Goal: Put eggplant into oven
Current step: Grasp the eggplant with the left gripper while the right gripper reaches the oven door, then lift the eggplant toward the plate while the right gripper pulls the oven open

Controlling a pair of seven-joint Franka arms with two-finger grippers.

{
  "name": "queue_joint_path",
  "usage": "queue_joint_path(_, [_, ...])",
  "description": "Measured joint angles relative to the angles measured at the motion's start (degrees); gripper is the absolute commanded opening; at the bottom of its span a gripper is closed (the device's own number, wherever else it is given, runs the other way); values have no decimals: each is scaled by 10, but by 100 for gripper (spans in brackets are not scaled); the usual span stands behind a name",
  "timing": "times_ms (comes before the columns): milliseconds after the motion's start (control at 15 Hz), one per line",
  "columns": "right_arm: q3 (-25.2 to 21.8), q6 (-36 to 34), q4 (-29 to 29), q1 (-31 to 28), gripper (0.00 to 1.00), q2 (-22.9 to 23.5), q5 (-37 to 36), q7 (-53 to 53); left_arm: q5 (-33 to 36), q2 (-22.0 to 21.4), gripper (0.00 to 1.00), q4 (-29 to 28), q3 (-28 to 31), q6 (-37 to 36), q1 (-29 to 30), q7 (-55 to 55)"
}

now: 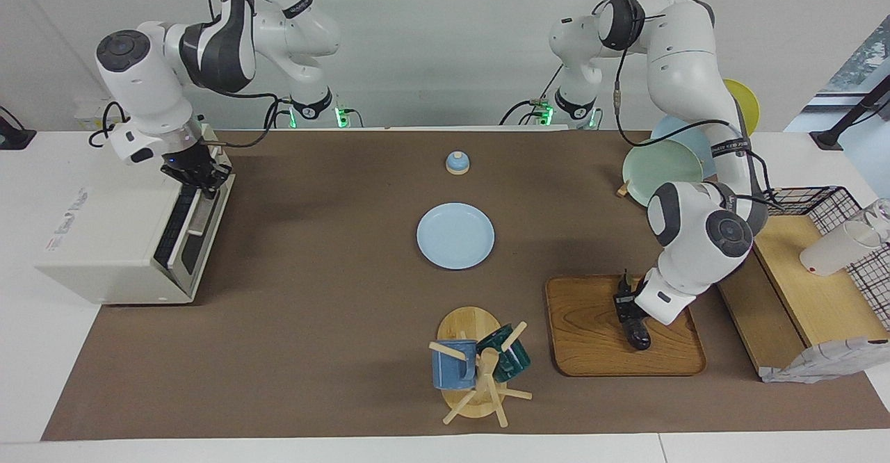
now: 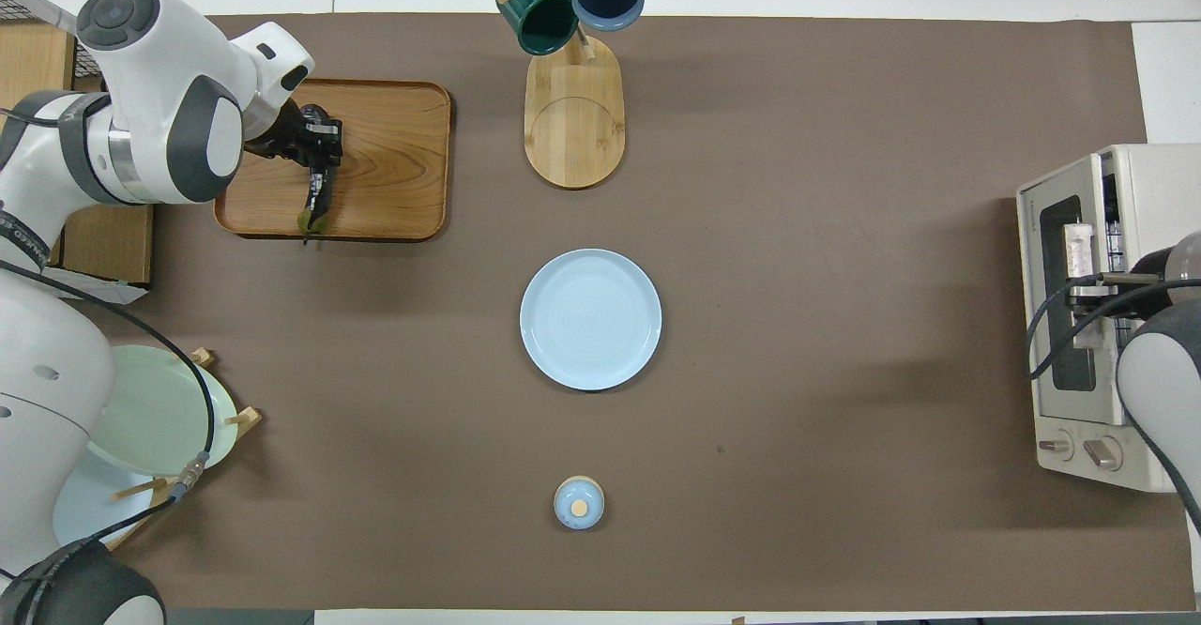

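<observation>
Eggplant [image 1: 634,325] lying on wooden tray [image 1: 584,352], left claw [image 1: 624,301] clamped on it, right claw [image 1: 201,178] closed on the handle of the oven [image 1: 104,240], door cracked ajar.
</observation>
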Motion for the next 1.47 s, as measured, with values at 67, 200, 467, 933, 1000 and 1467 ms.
queue_joint_path(67, [1,14,-5,9,0,5,4,2,0,-2,0,1,0,-3,0,0])
queue_joint_path(200, [5,35,-14,23,0,19,15,7,-14,-11,0,14,-1,-21,-1,-4])
queue_joint_path(467, [15,102,-34,39,0,52,27,19,-38,-81,0,23,-7,-108,-18,-69])
queue_joint_path(933, [18,180,-60,51,0,86,44,38,-57,-175,0,-49,-13,-150,-165,-253])
queue_joint_path(1000, [18,186,-62,51,0,92,51,38,-58,-179,0,-58,-13,-145,-187,-274])
queue_joint_path(1467, [19,232,-64,50,0,154,94,38,-59,-206,0,-215,-12,19,-288,-361])
